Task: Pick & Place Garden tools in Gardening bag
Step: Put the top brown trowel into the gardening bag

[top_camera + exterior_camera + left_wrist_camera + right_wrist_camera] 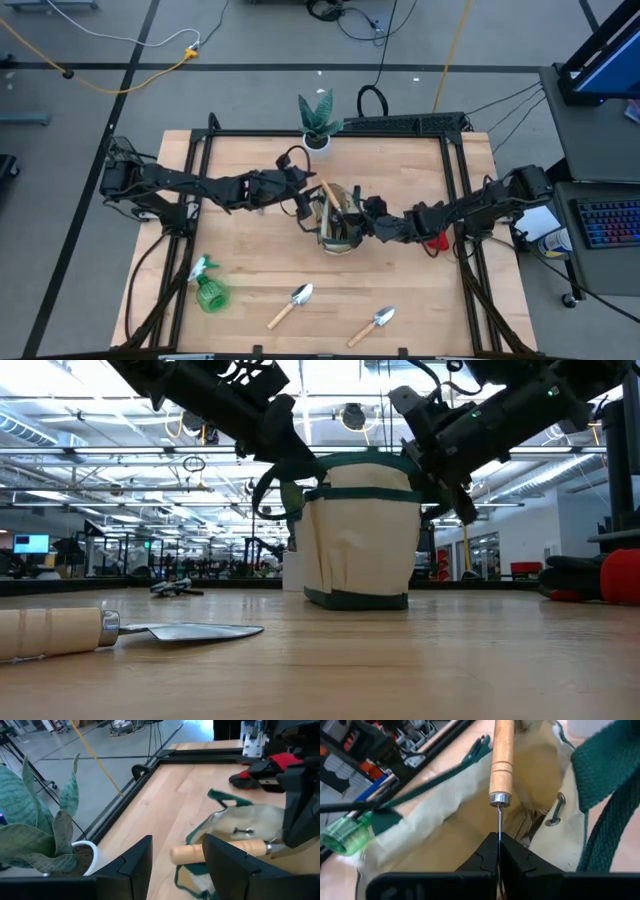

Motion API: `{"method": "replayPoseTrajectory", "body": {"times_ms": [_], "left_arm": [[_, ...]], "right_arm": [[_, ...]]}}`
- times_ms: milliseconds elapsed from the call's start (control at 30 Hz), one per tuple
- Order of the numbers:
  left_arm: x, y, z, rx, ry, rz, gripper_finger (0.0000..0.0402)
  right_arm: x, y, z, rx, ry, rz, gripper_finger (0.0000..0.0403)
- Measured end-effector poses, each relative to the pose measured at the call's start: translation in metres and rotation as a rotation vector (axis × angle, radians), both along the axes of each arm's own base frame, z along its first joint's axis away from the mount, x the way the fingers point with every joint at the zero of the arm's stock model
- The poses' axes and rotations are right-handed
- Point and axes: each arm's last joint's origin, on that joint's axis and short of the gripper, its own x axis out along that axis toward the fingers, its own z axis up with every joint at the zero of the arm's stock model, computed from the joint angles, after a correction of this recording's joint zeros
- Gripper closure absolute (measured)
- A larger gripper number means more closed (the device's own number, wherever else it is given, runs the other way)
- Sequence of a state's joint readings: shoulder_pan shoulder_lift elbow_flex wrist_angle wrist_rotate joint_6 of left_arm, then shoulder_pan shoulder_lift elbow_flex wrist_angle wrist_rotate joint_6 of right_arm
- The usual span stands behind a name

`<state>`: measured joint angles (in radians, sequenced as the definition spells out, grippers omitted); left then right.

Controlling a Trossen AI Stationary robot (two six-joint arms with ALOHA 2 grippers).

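Observation:
The beige gardening bag [340, 232] with green trim stands upright on its base at the table's middle [360, 530]. My right gripper [498, 837] reaches over its open mouth from the table's right, shut on a garden tool with a pale wooden handle [325, 190]. My left gripper [177, 840] hovers open at the bag's far-left side, and the handle's free end [187, 852] shows beyond its fingers. A green spray bottle [208, 290] and two trowels [292, 305] [372, 325] lie near the front edge. My right gripper pinches the tool's thin metal part [498, 822] between its two fingers, just behind the ferrule. The fingers lie along the tool, coming level-to-slanting from the table's right. The wooden handle [502, 755] points away from them over the bag's mouth, lifted clear of the table.
A green plant in a white pot [318, 120] stands at the far edge, close behind my left gripper [40, 830]. A red and dark item [435, 241] lies right of the bag under my right arm. One trowel [130, 630] lies close to the low camera.

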<state>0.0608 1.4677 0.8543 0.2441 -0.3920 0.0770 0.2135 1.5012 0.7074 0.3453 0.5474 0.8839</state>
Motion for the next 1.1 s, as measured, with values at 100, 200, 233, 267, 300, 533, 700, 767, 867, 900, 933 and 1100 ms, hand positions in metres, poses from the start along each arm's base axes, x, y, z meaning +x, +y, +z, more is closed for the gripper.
{"method": "replayPoseTrajectory", "body": {"times_ms": [100, 200, 233, 267, 300, 533, 700, 767, 867, 900, 933, 1100], "left_arm": [[-0.001, 0.0, -0.002, -0.001, 0.025, -0.002, 0.0222], [-0.002, 0.0, -0.006, -0.004, 0.065, -0.002, 0.0222], [-0.003, 0.0, -0.007, -0.005, 0.082, -0.002, 0.0222], [-0.004, 0.0, -0.009, -0.006, 0.1, -0.002, 0.0222], [-0.005, 0.0, -0.01, -0.008, 0.118, -0.001, 0.0222], [-0.008, -0.001, -0.018, -0.084, 0.198, -0.108, 0.0222], [-0.007, -0.002, -0.019, -0.146, 0.192, -0.199, 0.0222], [-0.007, -0.001, -0.018, -0.133, 0.187, -0.205, 0.0222], [-0.006, -0.002, -0.016, -0.131, 0.171, -0.213, 0.0222], [-0.006, -0.002, -0.016, -0.131, 0.171, -0.214, 0.0222], [-0.006, -0.002, -0.016, -0.131, 0.171, -0.214, 0.0222], [0.001, -0.001, -0.026, -0.133, 0.179, -0.213, 0.0222]], "right_arm": [[-0.001, 0.003, 0.0, -0.003, 0.002, 0.012, 0.0403], [-0.001, 0.005, 0.001, -0.004, -0.003, 0.02, 0.0403], [-0.001, 0.006, 0.002, -0.003, -0.008, 0.023, 0.0403], [-0.001, 0.007, 0.003, -0.002, -0.015, 0.025, 0.0403], [-0.001, 0.007, 0.003, -0.005, -0.019, 0.029, 0.0403], [-0.003, 0.008, 0.008, -0.017, -0.025, 0.043, 0.0403], [-0.004, 0.008, 0.009, -0.018, -0.028, 0.043, 0.0403], [-0.004, 0.008, 0.01, -0.017, -0.034, 0.043, 0.0403], [-0.004, 0.008, 0.01, -0.017, -0.033, 0.043, 0.0403], [-0.004, 0.008, 0.01, -0.017, -0.033, 0.043, 0.0403], [-0.004, 0.008, 0.01, -0.017, -0.035, 0.043, 0.0403], [-0.004, 0.008, 0.01, -0.016, -0.039, 0.043, 0.0403]]}}
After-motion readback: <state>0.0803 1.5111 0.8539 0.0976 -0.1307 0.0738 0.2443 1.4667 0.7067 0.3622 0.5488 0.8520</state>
